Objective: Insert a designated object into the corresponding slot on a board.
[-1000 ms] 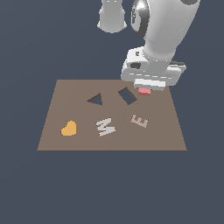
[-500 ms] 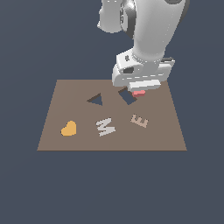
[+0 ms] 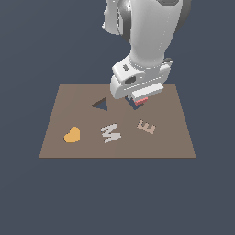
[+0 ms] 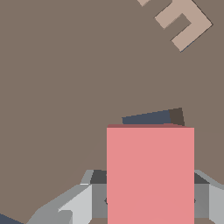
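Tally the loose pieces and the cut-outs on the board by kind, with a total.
Letter pieces: 2, the M and the E
Heart: 1
Pink-red block: 1
Cut-outs: 2, the triangle and the slot
Total: 6

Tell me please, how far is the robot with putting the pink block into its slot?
Done: the pink block is picked up and carried to the board, the tool shut on it. In hand: it hangs over the dark four-sided slot, which mostly hides behind it. Left: lowering it in and releasing. The heart, M and E lie untouched.
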